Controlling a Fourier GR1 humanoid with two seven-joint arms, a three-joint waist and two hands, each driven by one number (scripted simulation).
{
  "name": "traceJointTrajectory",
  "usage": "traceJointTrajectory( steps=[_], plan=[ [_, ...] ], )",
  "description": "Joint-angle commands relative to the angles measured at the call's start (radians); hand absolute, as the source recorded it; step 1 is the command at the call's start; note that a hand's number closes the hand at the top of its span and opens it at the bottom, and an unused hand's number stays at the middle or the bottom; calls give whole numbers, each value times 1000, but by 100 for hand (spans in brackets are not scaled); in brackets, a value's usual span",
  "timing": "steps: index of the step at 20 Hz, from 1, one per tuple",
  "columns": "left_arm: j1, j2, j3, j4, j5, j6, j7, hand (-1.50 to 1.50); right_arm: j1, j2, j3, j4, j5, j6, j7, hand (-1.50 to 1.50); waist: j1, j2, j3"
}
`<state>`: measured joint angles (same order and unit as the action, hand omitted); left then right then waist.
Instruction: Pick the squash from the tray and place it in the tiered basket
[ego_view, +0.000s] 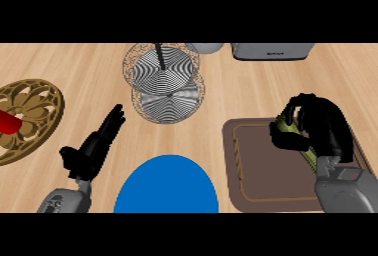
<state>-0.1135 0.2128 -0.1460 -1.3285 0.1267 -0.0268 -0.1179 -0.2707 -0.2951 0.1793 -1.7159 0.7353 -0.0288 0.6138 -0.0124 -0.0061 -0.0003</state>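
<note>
The squash (295, 136), long and green-yellow, is found on the tray (255, 165), with the fingers of the right hand (317, 127) curled around it. It is judged stiff, smooth and rather light, so it is best held at mid-length. The left hand (92, 147) is kept open, well apart from the tray, nearer the tiered basket (166, 82)

You have the tray (255, 165) on the counter (88, 65) at the right, with the squash (301, 145) over its right part, inside the curled fingers of the right hand (317, 127). The tiered basket (164, 82) stands behind and to the left of the tray, near the middle. A plate (167, 187) lies at the front, left of the tray. The left hand (94, 147) is just left of that plate. A second, openwork plate (29, 120) sits at the far left, holding a small object (7, 121). Behind the tray, at the back edge, sits an appliance (272, 51).
</note>
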Motion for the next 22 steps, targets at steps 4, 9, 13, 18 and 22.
traceJointTrajectory(
  steps=[4, 9, 13, 18, 22],
  plan=[
    [-25, 10, 33, -8, 15, -34, 15, 0, -160, 66, 28, -217, 6, 111, 176, 150, 13, 4, 0],
    [-33, 9, 41, 4, 1, -45, 13, 0, -462, 133, -45, -35, -25, 180, 287, 150, 24, 7, 0],
    [-4, -7, 12, 0, -24, -46, -12, 0, -709, 181, -89, 176, -18, 190, 352, 150, 36, 9, -1],
    [-9, -56, -13, 52, -58, -24, -51, 0, -889, 270, -142, 438, -3, 84, 327, 150, 42, 15, -1],
    [33, -51, -27, -80, -58, -15, 23, 0, -975, 250, -190, 634, -6, 51, 226, 150, 46, 10, 0]
  ],
)
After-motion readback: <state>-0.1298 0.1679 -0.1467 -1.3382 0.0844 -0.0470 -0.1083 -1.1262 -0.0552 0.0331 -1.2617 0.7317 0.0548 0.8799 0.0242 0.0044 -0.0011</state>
